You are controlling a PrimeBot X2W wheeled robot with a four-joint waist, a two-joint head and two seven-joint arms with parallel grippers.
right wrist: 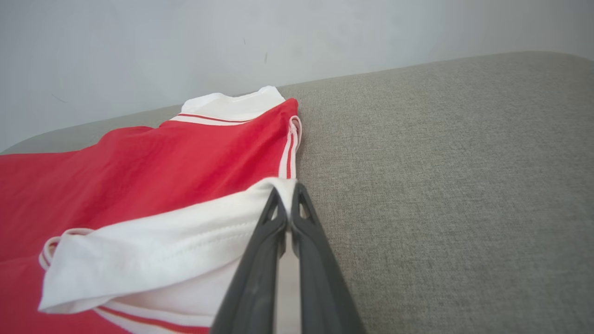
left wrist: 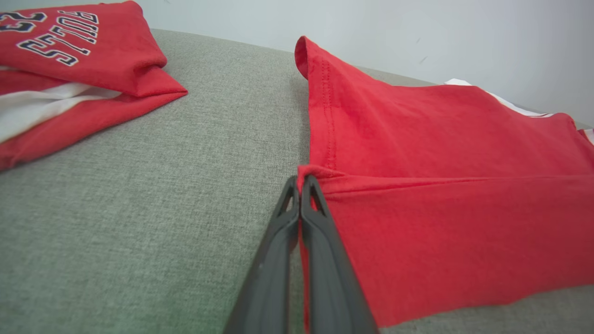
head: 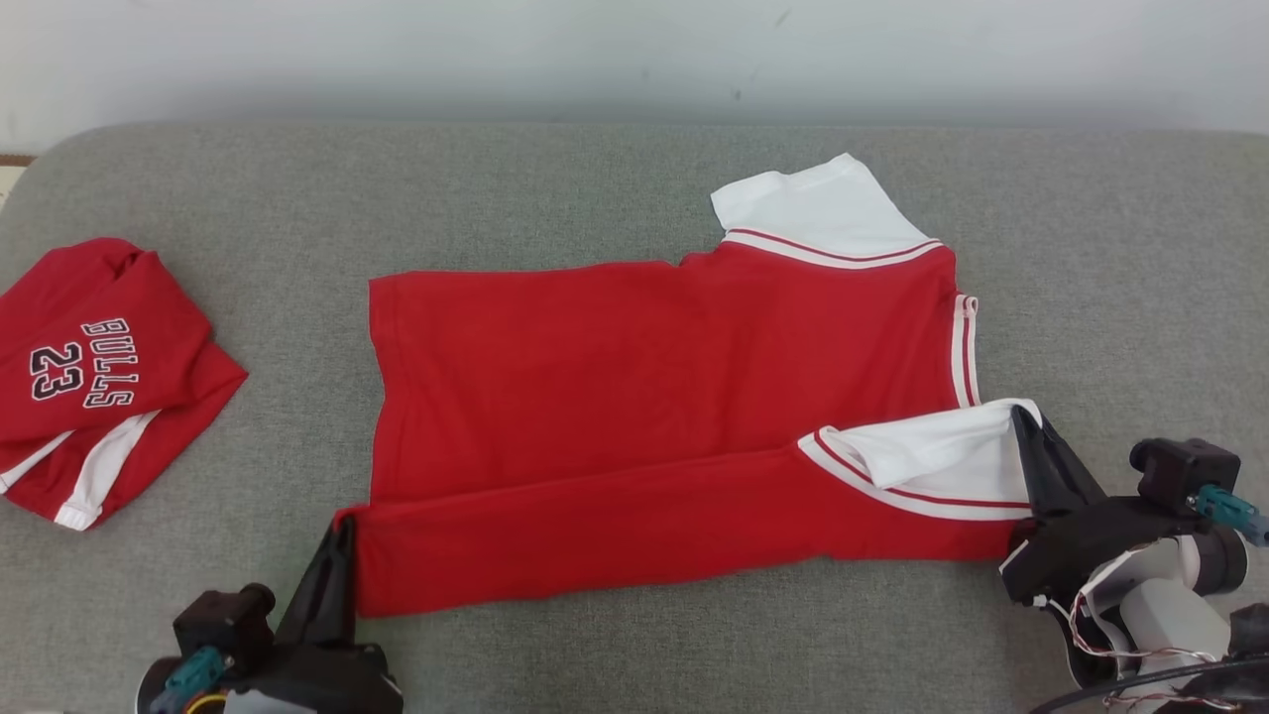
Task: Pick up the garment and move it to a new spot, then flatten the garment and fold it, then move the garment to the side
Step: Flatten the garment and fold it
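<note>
Head view: we hold the red garment (head: 644, 377) at both ends of its near edge. Our left gripper (head: 344, 524) is clenched on the hem corner, and our right gripper (head: 1023, 415) is pinched on the edge of the white sleeve (head: 942, 451). The cloth stretches between the two and spreads beyond their tips across the grey cushion (head: 595, 198). The strip just ahead of both grippers lies doubled over the body of the shirt. From this we judge the pickup, the relocation and the flattening done, and the first lengthwise fold under way but not yet laid down and let go. The far sleeve (head: 813, 208), well beyond the right gripper, lies unfolded, so that side, a crosswise fold and the shift to the side remain. Another folded red jersey (head: 89, 377) sits well out to the left of our left gripper.
</note>
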